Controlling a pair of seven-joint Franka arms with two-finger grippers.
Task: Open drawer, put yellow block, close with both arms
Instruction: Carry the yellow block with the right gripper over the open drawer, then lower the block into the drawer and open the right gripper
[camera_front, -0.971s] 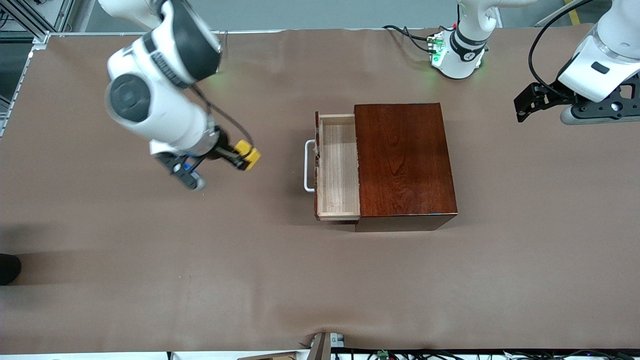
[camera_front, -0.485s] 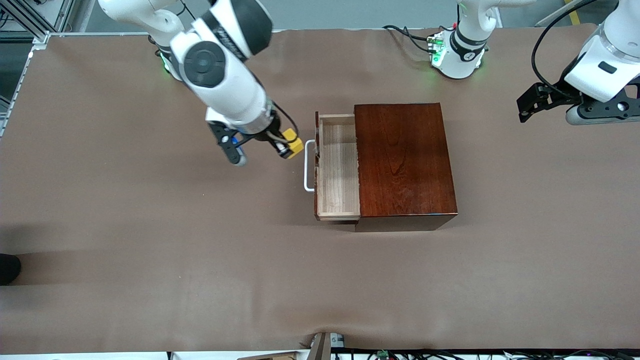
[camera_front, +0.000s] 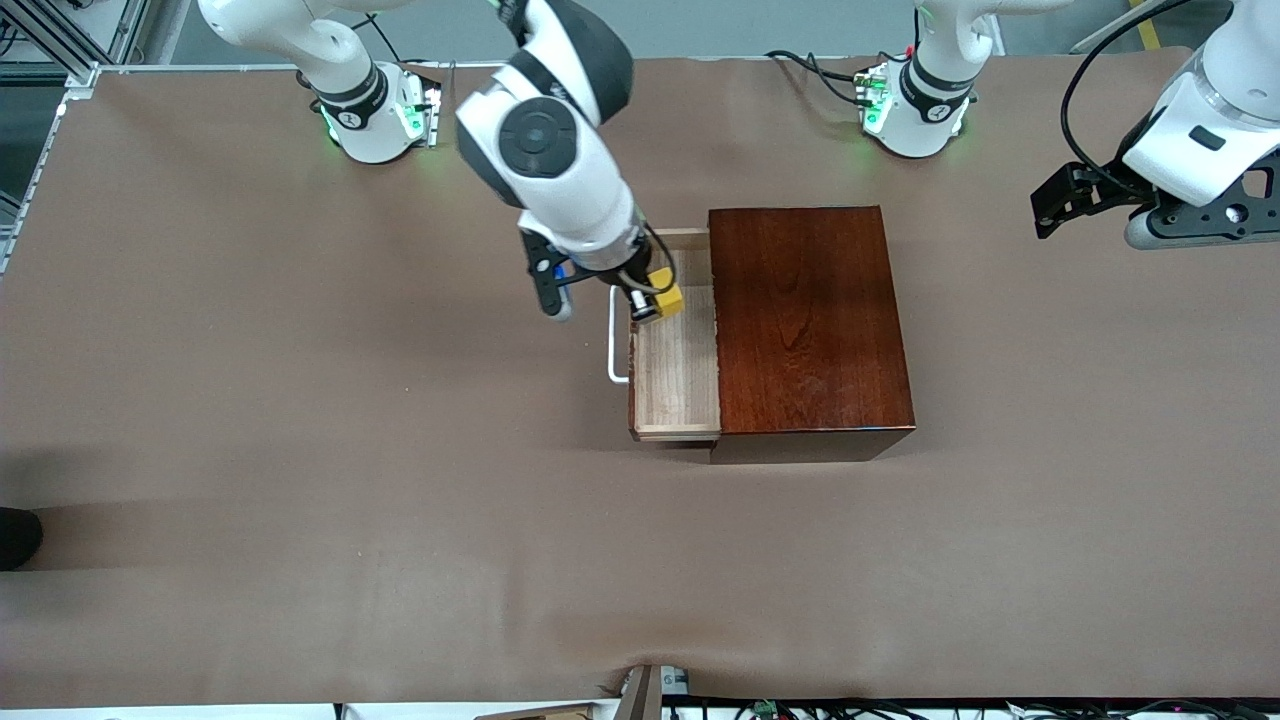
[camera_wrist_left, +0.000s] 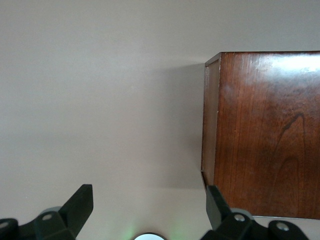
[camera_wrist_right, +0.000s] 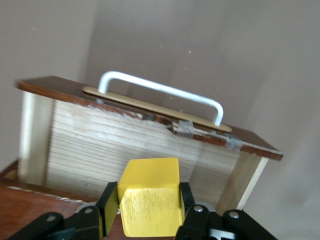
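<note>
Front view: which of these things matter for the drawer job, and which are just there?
In the job:
- small yellow block, clamped in right gripper over pulled-out pale-wood drawer
- glossy dark-red wooden box
- left gripper, open, waiting

Just there:
- black cables by left arm's base

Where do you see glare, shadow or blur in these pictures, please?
Front view: sharp, with a dark shadow under the wooden box on the camera side. Left wrist view: glare on the box top. Right wrist view: the yellow block crisp, the drawer slightly soft.
</note>
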